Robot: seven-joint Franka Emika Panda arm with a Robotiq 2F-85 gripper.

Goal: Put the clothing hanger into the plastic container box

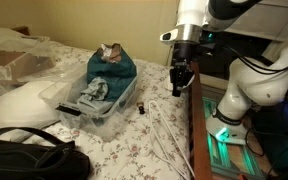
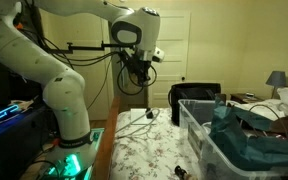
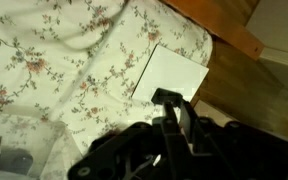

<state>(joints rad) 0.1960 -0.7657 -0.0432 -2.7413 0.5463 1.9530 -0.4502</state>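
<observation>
The clothing hanger (image 2: 146,108) is a thin pale wire. It lies on the flowered bedsheet, and shows faintly in an exterior view (image 1: 172,122). My gripper (image 1: 180,88) is raised over the bed's edge, to the side of the plastic container box (image 1: 104,120), with its fingers closed together. The clear box (image 2: 199,135) holds a teal bag (image 1: 112,72). In the wrist view the closed fingers (image 3: 169,102) point at the sheet. The wire is not clear there.
A small dark object (image 1: 141,106) lies on the sheet beside the box. A black bag (image 1: 34,155), a white pillow (image 1: 24,100) and a brown cardboard box (image 1: 9,65) lie beyond the box. The wooden bed frame (image 1: 196,130) runs under the gripper. A white sheet of paper (image 3: 174,70) lies below it.
</observation>
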